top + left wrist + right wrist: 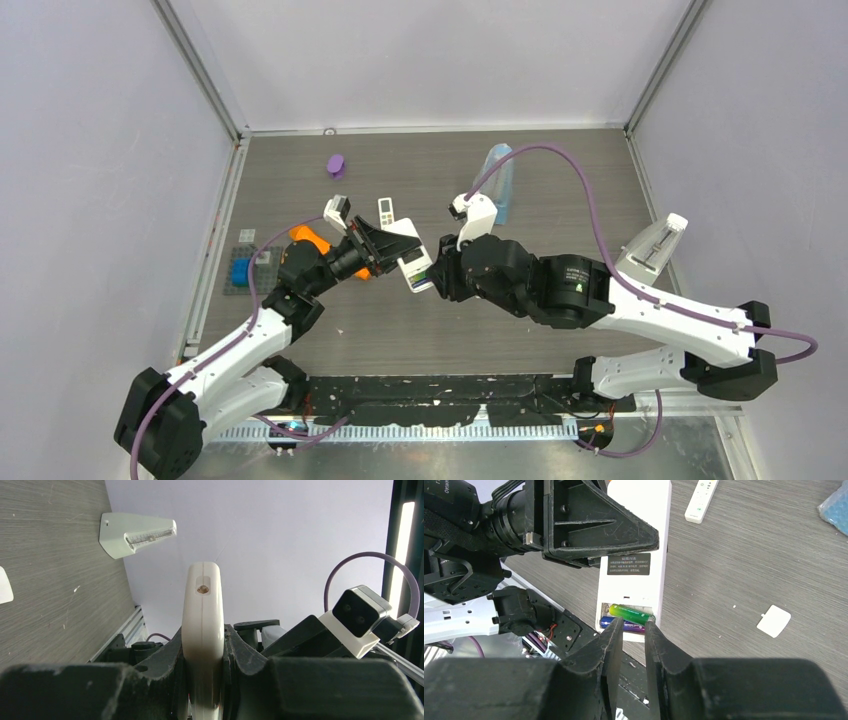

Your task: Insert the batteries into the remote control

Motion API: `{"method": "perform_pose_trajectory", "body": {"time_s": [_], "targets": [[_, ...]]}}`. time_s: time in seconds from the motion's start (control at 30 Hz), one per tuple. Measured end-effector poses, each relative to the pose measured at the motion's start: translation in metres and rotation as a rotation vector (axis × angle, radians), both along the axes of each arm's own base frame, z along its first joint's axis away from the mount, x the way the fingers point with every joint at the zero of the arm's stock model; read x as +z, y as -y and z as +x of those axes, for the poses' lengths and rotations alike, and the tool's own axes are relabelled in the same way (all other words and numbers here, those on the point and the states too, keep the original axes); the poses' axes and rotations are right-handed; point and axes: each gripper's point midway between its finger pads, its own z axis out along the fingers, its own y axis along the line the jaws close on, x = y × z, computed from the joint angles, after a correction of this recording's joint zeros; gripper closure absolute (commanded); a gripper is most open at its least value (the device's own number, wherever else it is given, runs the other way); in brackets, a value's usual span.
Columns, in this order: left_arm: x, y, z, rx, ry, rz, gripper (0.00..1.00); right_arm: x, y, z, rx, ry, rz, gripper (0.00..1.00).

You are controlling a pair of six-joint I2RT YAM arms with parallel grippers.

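Left edge of the worktop: a grey tray (245,262) lies here with a blue block (240,271) on it.
My left arm: it comes up from the near left corner, elbow bent, with the forearm slanting right toward the middle of the worktop.
Far edge, left of centre: a small purple thing (335,165) sits alone.
My left gripper (383,250): clamped flat on the white remote (416,268), one finger across its back face, holding it up off the worktop.
Remote: its back faces my right wrist camera. The battery bay at the end nearest my right arm is uncovered.
Second remote (387,211): smaller, flat on the worktop just beyond the held one.
Batteries: the green battery (631,614) lies slightly askew in the open bay. The purple battery (633,627) sits just beside it, lower in the bay.
My right gripper (634,625): fingers a narrow gap apart with nothing between them, tips at the bay's open end, right by the green battery.
My right arm: it starts at the near right corner, runs out to the right, then folds back left to the middle, wrist level with the remote.
Loose white cover (774,621): flat on the worktop, well apart from the remote.
Blue bag (497,180): near the far edge, right of centre.
Right edge: a white wedge-shaped piece (655,245) rests here.
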Motion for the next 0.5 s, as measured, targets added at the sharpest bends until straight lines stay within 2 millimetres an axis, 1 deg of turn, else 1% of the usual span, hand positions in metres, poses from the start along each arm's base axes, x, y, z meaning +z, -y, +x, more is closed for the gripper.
{"method": "perform_pose_trajectory", "body": {"time_s": [0.33,0.5], "targets": [[-0.0014,0.0001,0.0001,0.0,-0.002,0.005,1.0,-0.0045,-0.0037,-0.0008,0.013,-0.006,-0.013,0.79],[-0.0012,-0.0007,-0.0009,0.001,-0.002,0.008,1.0,-0.0081,-0.0065,-0.0016,0.02,-0.014,-0.022,0.8]]}}
